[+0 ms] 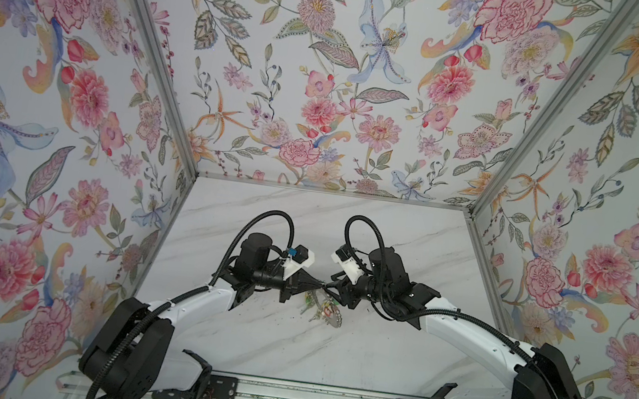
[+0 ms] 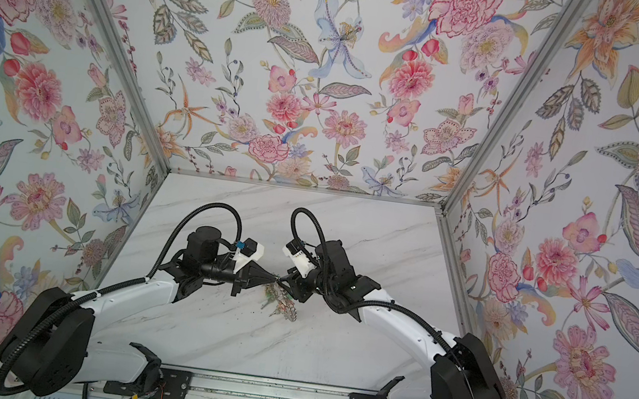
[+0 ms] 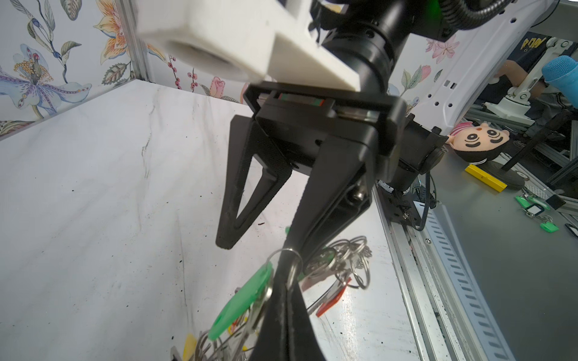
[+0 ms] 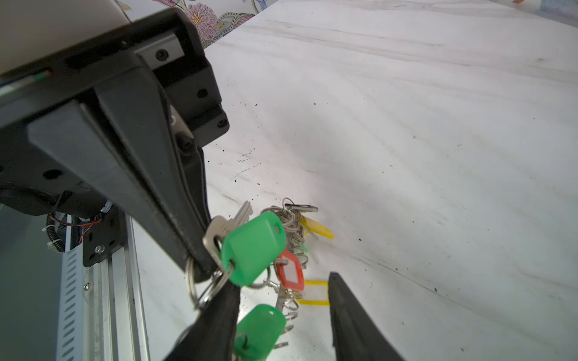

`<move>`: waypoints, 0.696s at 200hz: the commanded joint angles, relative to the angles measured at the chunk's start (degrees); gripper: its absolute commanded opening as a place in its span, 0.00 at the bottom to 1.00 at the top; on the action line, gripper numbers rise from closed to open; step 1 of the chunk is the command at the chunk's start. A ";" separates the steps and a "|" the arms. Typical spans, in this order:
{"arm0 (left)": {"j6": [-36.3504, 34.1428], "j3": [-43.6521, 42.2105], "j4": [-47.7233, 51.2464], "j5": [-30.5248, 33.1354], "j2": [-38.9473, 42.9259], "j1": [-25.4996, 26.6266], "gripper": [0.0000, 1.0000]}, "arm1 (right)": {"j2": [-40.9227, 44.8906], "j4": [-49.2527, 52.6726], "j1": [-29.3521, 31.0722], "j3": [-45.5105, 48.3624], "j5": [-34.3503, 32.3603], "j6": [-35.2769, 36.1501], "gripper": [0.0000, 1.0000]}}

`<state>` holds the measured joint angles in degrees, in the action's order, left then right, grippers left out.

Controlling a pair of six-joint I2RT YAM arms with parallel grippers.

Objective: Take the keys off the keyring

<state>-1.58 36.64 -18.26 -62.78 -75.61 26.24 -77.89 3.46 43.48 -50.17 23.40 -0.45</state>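
Many keys (image 4: 292, 218) hanging bunched round keyring (image 1: 335, 321) above marble table (image 1: 289, 356), nearest me, mid-table. Just beyond, left gripper (image 4: 200, 259) clamping tight on small split ring (image 4: 190, 286) carrying silver key (image 4: 219, 229) and green tag (image 4: 253, 247). I'm watching right gripper (image 4: 281, 281) holding jaws apart, one finger (image 4: 219, 312) touching that ring. Both tips meeting just above bunch.

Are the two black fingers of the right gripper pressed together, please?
No, the right gripper shows keys and coloured tags between its separated fingers.
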 commanded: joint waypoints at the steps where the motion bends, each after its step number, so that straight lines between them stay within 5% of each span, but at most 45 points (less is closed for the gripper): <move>1: -0.01 2.14 -7.10 5.79 1.54 -0.22 0.00 | 1.28 -0.71 3.18 0.70 8.90 -0.67 0.48; 47: 0.42 1.88 -8.29 8.04 0.47 -0.29 0.00 | 4.87 -0.54 3.98 3.01 5.84 -3.15 0.48; 107: 0.74 2.48 -7.88 6.75 -0.71 -0.23 0.00 | 6.95 4.76 2.16 4.31 -7.77 -2.33 0.48; 139: 0.44 2.56 -7.18 6.41 -0.92 -0.22 0.00 | 8.58 4.73 1.24 5.88 -7.18 -1.80 0.48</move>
<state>-1.10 36.91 -22.33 -56.42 -76.40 26.50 -71.07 6.20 45.21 -45.95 17.56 -3.40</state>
